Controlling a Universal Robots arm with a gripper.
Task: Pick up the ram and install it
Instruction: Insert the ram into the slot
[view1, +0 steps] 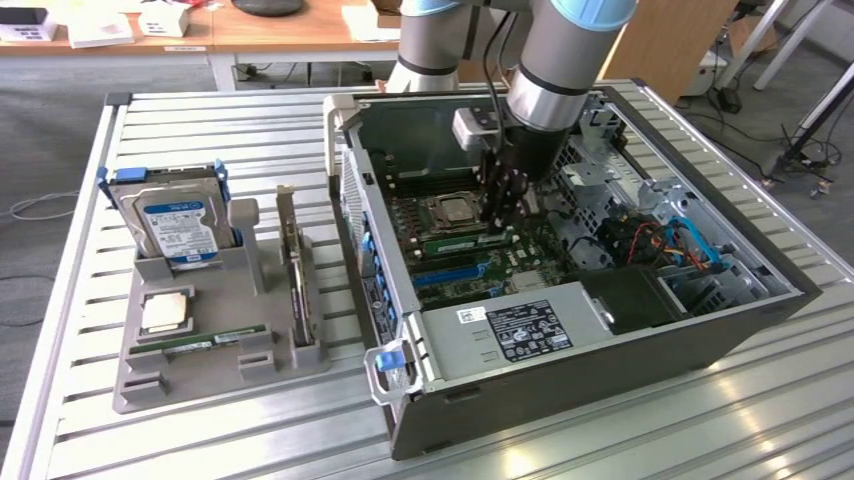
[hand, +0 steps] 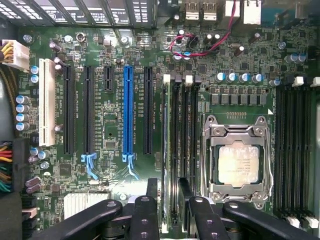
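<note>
Over the open computer case (view1: 601, 370), which is lying on its side on the slatted metal table (view1: 200, 440), the arm is reaching straight down, with its wrist vertical and the gripper (view1: 503, 222) hanging low above the motherboard. The fingers (hand: 152, 189) are standing spread, one on each side of the ram (view1: 470, 241). The ram is sitting on edge in a memory slot just beside the processor socket (hand: 239, 164). In the wrist view a sliver of board seems to be showing between each finger and the ram (hand: 170, 140), though contact is hard to rule out.

A hard drive (view1: 174, 225) is wearing a blue-and-white label, and the power supply (view1: 534, 325) a black label with white print, but none of the writing is coming through legibly. Tiny white lettering is running beside the blue expansion slot (hand: 128, 110), also too fine to read.

A grey holder tray (view1: 147, 385) is sitting on the table at the exterior view's left, well apart from the gripper. It is carrying the hard drive upright, a square silver processor chip (view1: 166, 313) lying flat, and a thin green strip (view1: 200, 342) near its front.
</note>
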